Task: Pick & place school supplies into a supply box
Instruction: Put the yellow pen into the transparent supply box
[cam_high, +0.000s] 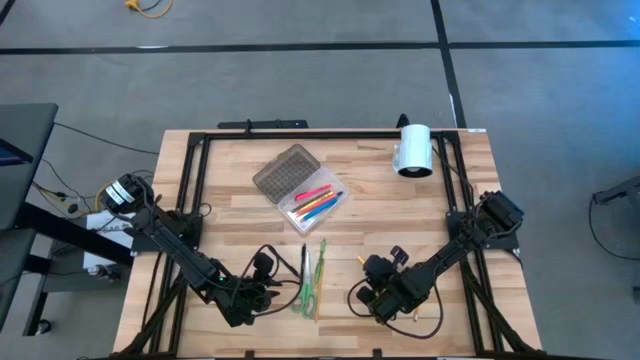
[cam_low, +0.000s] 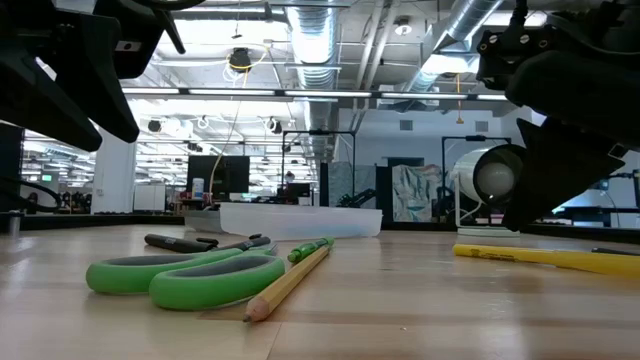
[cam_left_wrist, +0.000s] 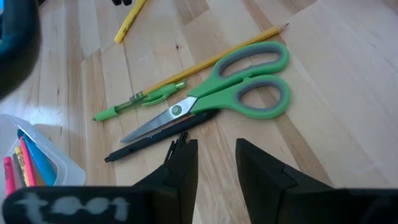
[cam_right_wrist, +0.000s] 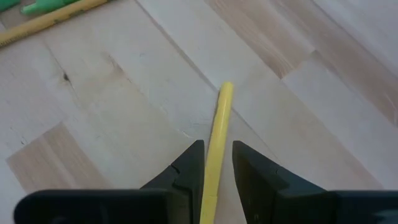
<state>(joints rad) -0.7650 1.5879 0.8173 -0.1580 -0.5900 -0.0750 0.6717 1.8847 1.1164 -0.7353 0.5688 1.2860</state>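
The supply box (cam_high: 300, 185) lies open at the table's middle, its grey dotted lid (cam_high: 283, 170) folded back and several pens in its clear tray (cam_high: 320, 203). Green-handled scissors (cam_left_wrist: 242, 87), a pencil (cam_left_wrist: 217, 59), a green pen (cam_left_wrist: 137, 102) and a black pen (cam_left_wrist: 161, 137) lie flat together near the near edge. My left gripper (cam_left_wrist: 214, 171) is open, just left of this cluster, close above the black pen. My right gripper (cam_right_wrist: 217, 168) is open, low over a yellow pen (cam_right_wrist: 219, 124) that lies flat on the table (cam_low: 530, 257). Its fingers stand on either side of the pen.
A white cylinder (cam_high: 413, 150) lies near the far right corner, inside the black frame (cam_high: 300, 135) that runs around the tabletop. Bare wood shows between the box and the loose supplies and between the two grippers.
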